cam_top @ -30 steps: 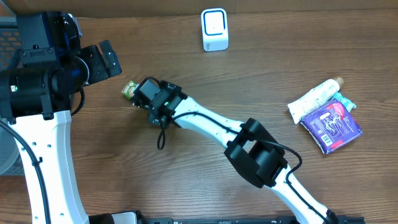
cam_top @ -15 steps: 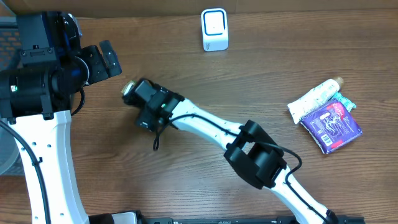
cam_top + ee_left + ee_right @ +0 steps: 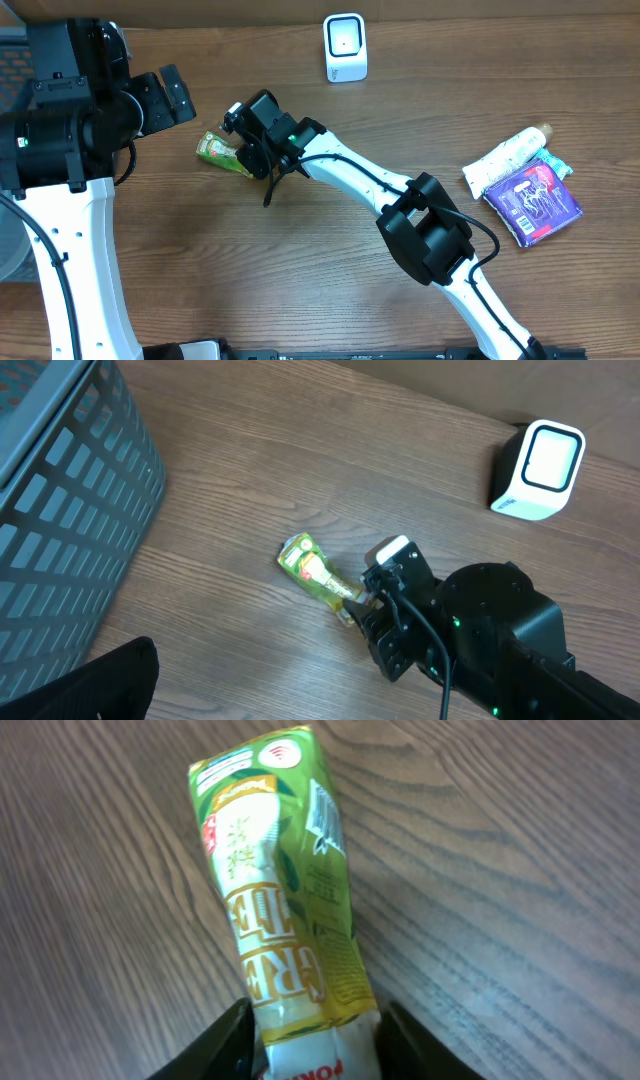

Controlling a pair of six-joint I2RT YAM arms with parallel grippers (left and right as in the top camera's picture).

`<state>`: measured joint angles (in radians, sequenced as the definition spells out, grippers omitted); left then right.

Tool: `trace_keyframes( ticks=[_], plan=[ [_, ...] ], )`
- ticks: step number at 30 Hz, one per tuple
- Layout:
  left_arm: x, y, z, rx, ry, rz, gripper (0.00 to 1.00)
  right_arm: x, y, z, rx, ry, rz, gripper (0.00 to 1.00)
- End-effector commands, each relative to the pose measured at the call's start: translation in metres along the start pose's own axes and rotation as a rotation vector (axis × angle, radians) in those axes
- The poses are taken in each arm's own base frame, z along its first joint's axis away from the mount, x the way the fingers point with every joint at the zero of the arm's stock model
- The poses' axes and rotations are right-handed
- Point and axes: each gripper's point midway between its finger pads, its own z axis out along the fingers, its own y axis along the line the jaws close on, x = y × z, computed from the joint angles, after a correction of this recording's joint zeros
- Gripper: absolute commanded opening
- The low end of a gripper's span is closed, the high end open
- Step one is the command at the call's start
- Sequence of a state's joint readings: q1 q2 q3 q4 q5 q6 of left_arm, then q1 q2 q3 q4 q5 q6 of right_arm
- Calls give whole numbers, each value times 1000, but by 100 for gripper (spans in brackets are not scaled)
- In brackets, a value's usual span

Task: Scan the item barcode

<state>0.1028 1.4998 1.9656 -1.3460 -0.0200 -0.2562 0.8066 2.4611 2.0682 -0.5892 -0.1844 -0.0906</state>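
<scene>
1. Far left, left wrist view: a grey-blue slatted basket sits at the left edge of the counter.
2. Left arm is parked over the far left corner. Left jaws stand wide apart with nothing between them, well clear of the packet.
3. Task item: a green packet lies left of the counter's middle, toward the far edge, with its long axis angled. Its free end points toward the left edge.
4. From the left wrist the green packet shows a yellow-green label face up. Its right end disappears into the right jaws.
5. Right wrist close-up: the green packet runs away from the camera. The two fingers stand on either side of its near end, and the right jaws are still closing on it. I cannot tell whether it is off the wood or resting on it.
6. Along the packet's right side is a white patch with dark bars that looks like the barcode, turned sideways and partly upward.
7. Right arm stretches from the near edge diagonally up to the packet.
8. White scanner stands at the far edge, about mid-counter, well apart from the packet. Also seen from the left wrist.
9. Near the right edge: a white tube touching a purple packet.
</scene>
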Motion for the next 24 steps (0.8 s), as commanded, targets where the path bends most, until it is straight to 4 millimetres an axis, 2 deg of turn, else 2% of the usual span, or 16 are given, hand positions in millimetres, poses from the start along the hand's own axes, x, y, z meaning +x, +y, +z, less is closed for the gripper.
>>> trace_keyframes(
  ticks=[1,8,10,13,19,20,24],
  plan=[
    [-3,1,-4,-4,-17,-12,100,-7,18,-1,-69,-15,5,32],
    [-3,1,-4,-4,-17,-12,99,-2,20,-2,-82,9,9,5],
    [-3,1,-4,-4,-17,-12,100,1,21,-6,-82,27,14,4],
    [-3,1,-4,-4,-17,-12,100,5,24,-23,-81,69,37,4],
    [-3,1,-4,-4,-17,-12,99,13,19,-76,-49,157,229,4],
    [-3,1,-4,-4,-17,-12,99,18,15,-88,-39,185,276,4],
    [-3,1,-4,-4,-17,-12,100,45,-2,-111,1,299,412,4]
  ],
)
